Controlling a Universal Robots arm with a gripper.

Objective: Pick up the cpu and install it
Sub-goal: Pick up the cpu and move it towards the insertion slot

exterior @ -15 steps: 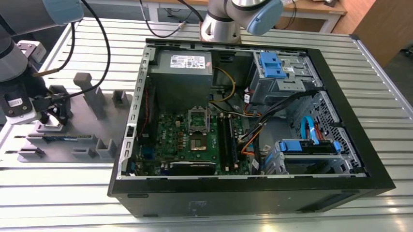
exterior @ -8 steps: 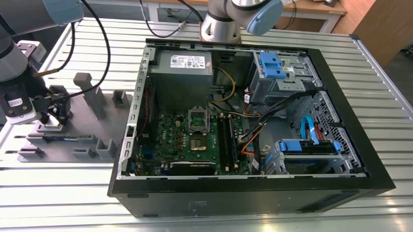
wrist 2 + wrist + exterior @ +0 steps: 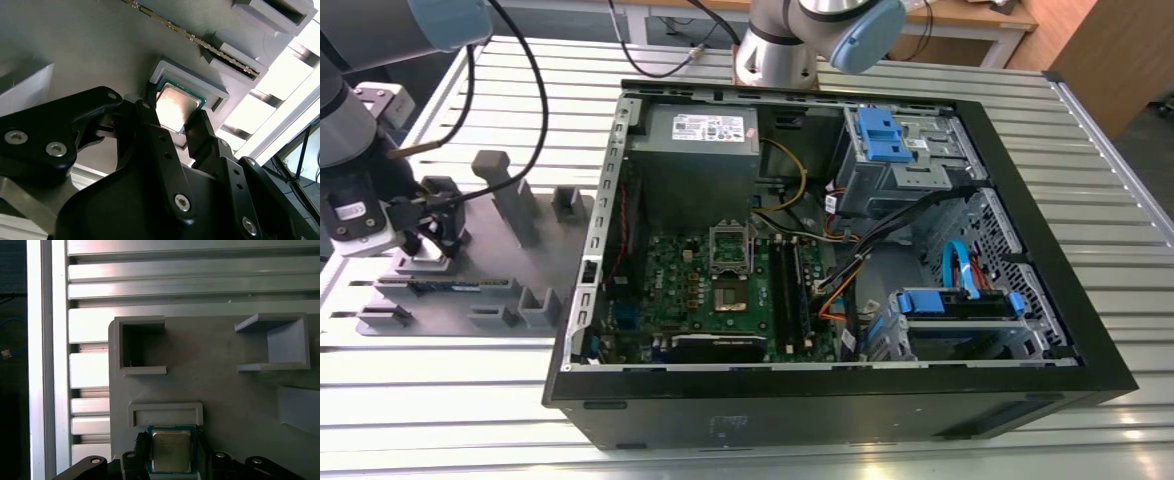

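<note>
The exterior view shows what my wrist cameras miss: the open computer case (image 3: 854,398) with its green board (image 3: 678,282). It stands well apart from my claw (image 3: 427,240), which hangs over the grey tray (image 3: 494,265) at the exterior view's left. From that far, what lies under my claw is too small to tell.

In both wrist views I see the cpu (image 3: 176,105) (image 3: 171,452) close up. It is a small flat square, dull silver on top, with a thin green edge. It lies flat in a little raised frame (image 3: 192,82) on the tray.

My claw is open about as wide as the chip, with my fingers (image 3: 200,132) one at each side. I cannot tell if they touch it. My claw's black body hides the chip's near edge.
</note>
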